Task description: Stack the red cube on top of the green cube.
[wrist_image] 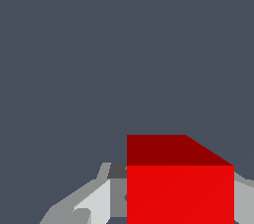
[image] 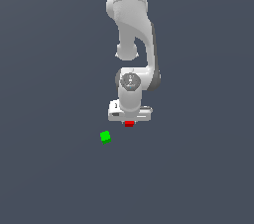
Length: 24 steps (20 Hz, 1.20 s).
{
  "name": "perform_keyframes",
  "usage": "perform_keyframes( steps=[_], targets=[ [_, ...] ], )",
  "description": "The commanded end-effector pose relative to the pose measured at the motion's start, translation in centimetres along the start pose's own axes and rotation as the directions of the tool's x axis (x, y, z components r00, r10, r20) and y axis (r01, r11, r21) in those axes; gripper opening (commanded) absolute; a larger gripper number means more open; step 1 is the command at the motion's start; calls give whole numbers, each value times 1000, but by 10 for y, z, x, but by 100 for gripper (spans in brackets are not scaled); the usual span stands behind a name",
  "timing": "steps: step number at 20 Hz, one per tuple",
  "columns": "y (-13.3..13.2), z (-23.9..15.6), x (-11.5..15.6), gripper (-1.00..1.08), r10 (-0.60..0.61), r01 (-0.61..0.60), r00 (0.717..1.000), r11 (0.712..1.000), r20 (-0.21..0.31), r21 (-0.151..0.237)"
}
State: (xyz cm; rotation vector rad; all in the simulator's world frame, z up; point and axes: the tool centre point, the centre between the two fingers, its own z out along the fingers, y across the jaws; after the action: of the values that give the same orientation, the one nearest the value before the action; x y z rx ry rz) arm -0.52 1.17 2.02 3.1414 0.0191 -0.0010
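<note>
**Red cube sits right under the gripper**

Your gripper (image: 129, 120) points straight down, and the red cube (image: 129, 124) peeks out directly beneath its white body. In the wrist view the red cube (wrist_image: 179, 183) sits between grey fingers (wrist_image: 94, 203); you cannot tell whether they clamp it. The green cube (image: 105, 137) lies apart, toward the exterior view's left.

A plain dark grey floor (image: 49, 178) bears the green cube (image: 105, 137).
</note>
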Motion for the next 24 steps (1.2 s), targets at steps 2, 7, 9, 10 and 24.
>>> perform_keyframes(
  steps=[2,7,9,10,24],
  targets=[
    [0,0,0,-100,0,0,1000,1000,-1,0],
    [0,0,0,-100,0,0,1000,1000,-1,0],
    [0,-3,0,-100,0,0,1000,1000,0,0],
    [0,-5,0,-100,0,0,1000,1000,0,0],
    [0,-83,-1,-100,0,0,1000,1000,-1,0]
  ],
)
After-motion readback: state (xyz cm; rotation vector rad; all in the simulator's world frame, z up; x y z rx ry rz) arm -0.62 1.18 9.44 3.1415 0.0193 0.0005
